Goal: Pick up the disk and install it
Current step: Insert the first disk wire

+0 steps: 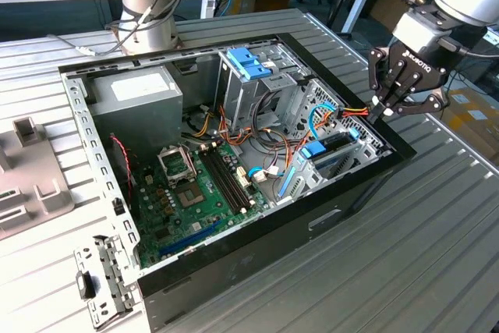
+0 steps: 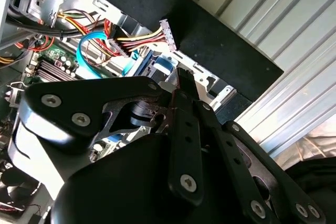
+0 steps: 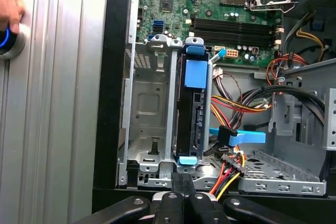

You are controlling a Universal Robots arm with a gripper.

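One disk (image 3: 188,119) stands in the drive cage (image 3: 149,98).

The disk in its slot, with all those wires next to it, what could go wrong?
The wires crowd right beside the disk, so the jaws might snag or tug one. The jaws hang near the metal cage and could knock its rim.
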